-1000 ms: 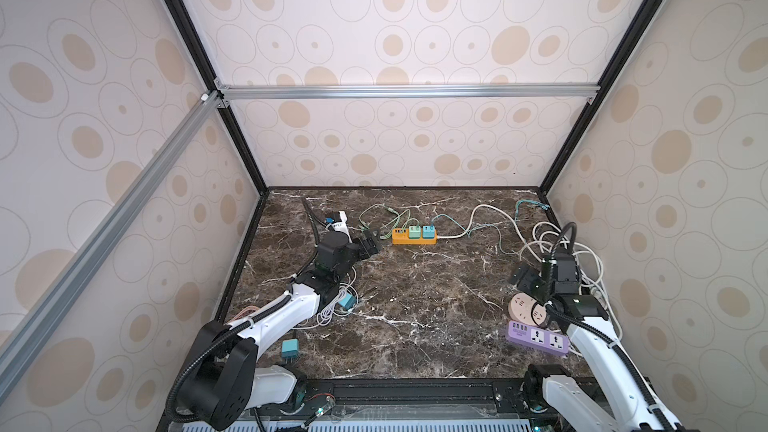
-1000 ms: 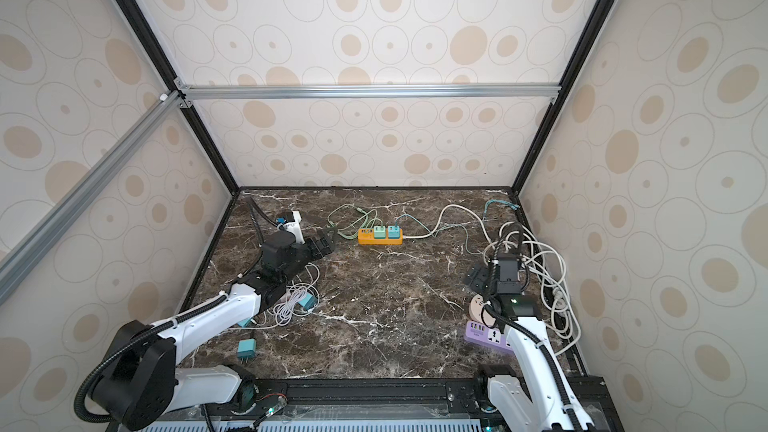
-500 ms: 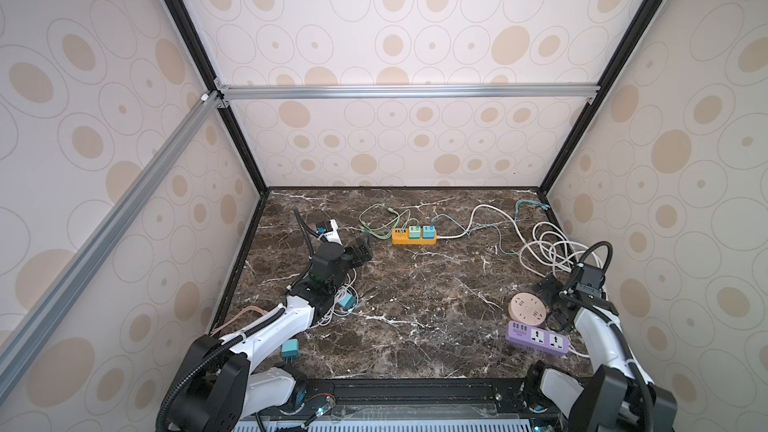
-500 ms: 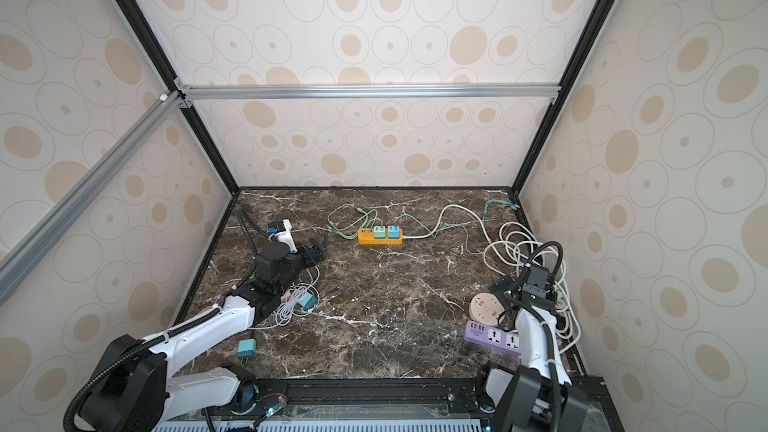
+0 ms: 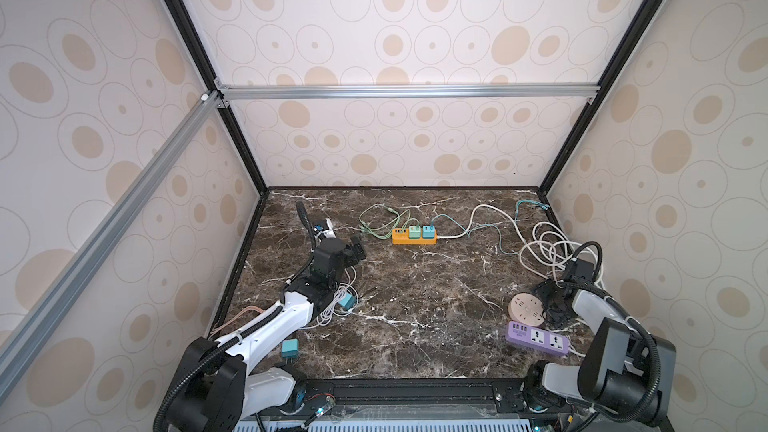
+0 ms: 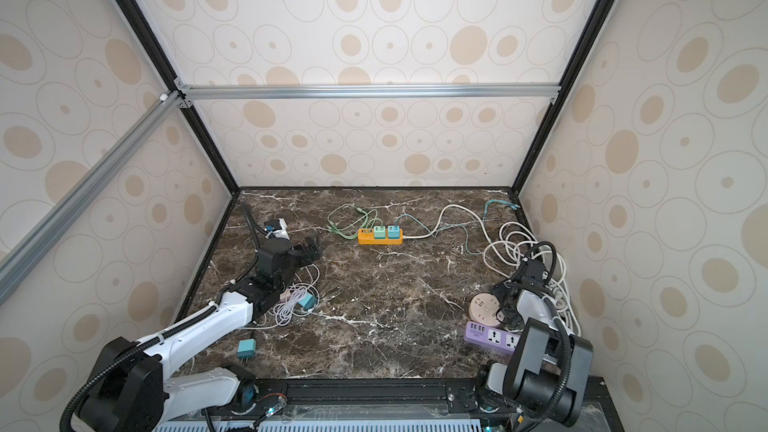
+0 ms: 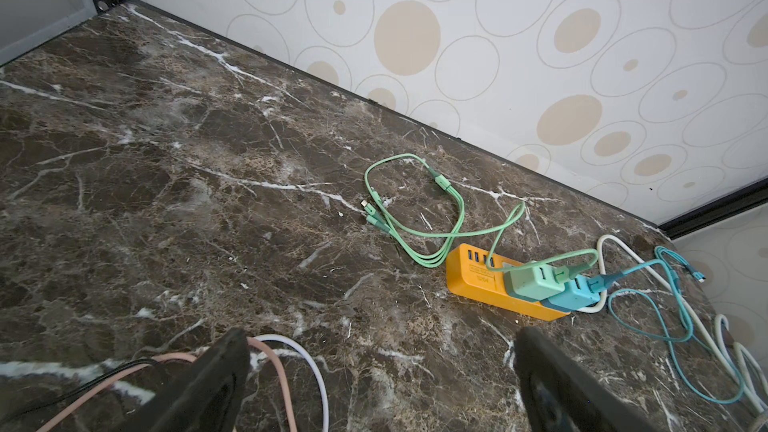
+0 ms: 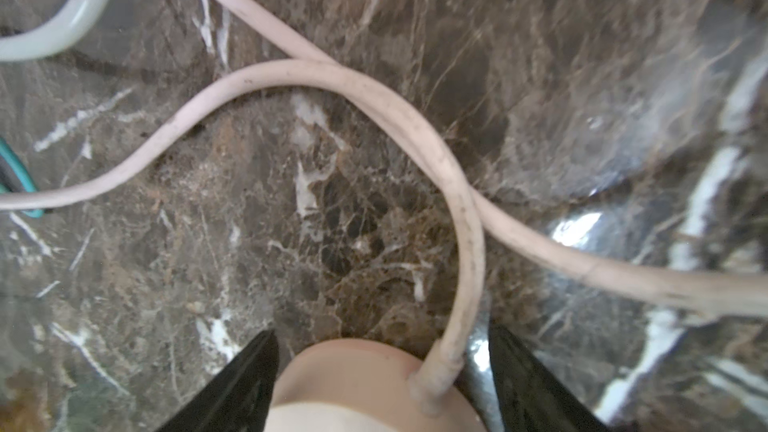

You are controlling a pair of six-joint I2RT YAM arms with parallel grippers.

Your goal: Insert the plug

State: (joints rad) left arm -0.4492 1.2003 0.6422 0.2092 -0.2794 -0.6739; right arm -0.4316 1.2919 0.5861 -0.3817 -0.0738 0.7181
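Observation:
A loose teal plug lies near the front left edge, prongs toward the front. A second teal plug sits in a white cable bundle beside my left arm. My left gripper hangs open over bare marble, nothing between its fingers. A round pink socket lies at the front right with its pink cord. My right gripper straddles it, open, a gap showing at one finger. A purple power strip lies in front of it.
An orange power strip at the back centre carries a green and a teal adapter with cables. White cord coils pile along the right wall. A pink and a white cable run under the left gripper.
The right arm swung from behind the round socket toward the right wall, then came down at the socket with its jaws narrowing round it. The left gripper shifted slightly and stayed open.

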